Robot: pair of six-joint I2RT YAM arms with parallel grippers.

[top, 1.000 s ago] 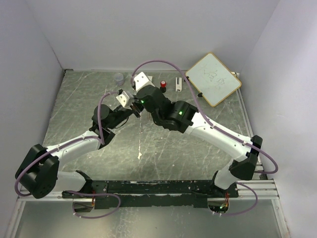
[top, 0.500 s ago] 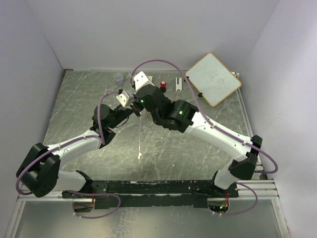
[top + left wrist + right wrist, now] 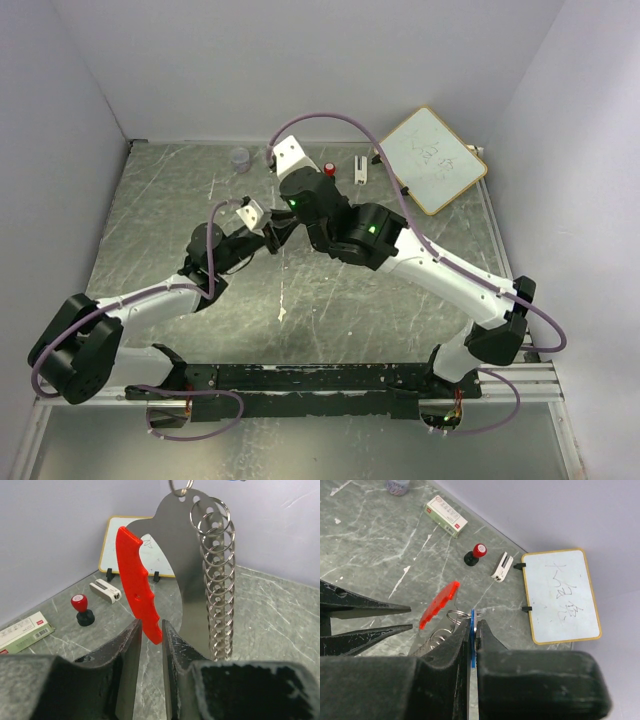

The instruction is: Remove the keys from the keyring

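My right gripper [image 3: 473, 625] is shut on a small blue-headed key [image 3: 472, 616] and holds the bunch in the air over the table's middle [image 3: 284, 222]. From the keyring [image 3: 454, 615] hang a flat silver plate [image 3: 192, 575] with holes, several wire rings [image 3: 217, 580], and a red jagged strip [image 3: 136, 585]. My left gripper [image 3: 148, 631] is open with a narrow gap. The red strip's lower tip sits just beyond its fingertips [image 3: 132, 640]. In the top view the left gripper [image 3: 264, 233] meets the right one from the left.
A red-and-black knob [image 3: 329, 168] and a small white piece [image 3: 359, 168] stand at the back. A whiteboard [image 3: 431, 158] leans at the back right. A clear cup [image 3: 240, 157] and a white box [image 3: 446, 516] are at the back left.
The left gripper has moved down a little and the right one up, still facing each other. The left forearm has swung lower and the right wrist has tilted up.
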